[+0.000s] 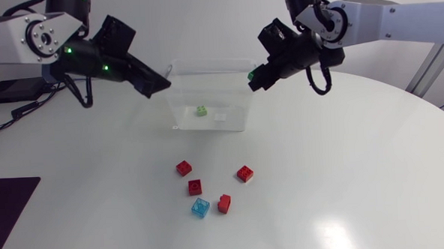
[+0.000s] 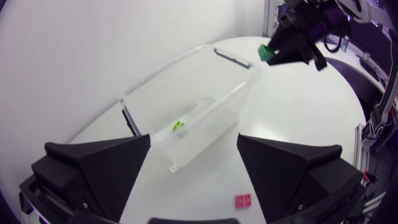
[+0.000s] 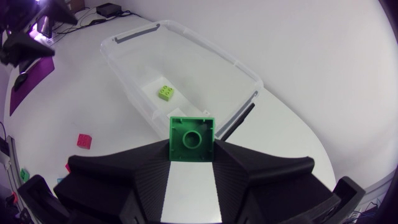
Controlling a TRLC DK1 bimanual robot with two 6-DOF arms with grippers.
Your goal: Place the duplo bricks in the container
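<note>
A container [image 1: 208,66] holding a lime brick [image 1: 202,110] is set on the white table [image 1: 344,172], with red bricks [image 1: 183,168] and a blue brick [image 1: 200,208] scattered nearby. A green brick [image 3: 191,138] is clamped in the right gripper [image 1: 256,76] at the container's rim; the left gripper [image 2: 194,140] is spread wide.

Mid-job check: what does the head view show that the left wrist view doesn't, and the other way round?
Head view only: the blue brick and the whole group of red bricks on the table. Left wrist view only: nothing that matters to the job. Both: the left pincer open wide, with nothing between its fingers, the container, the lime brick inside it, one red brick, and the right pincer by the container's rim, shut on a green brick.
</note>
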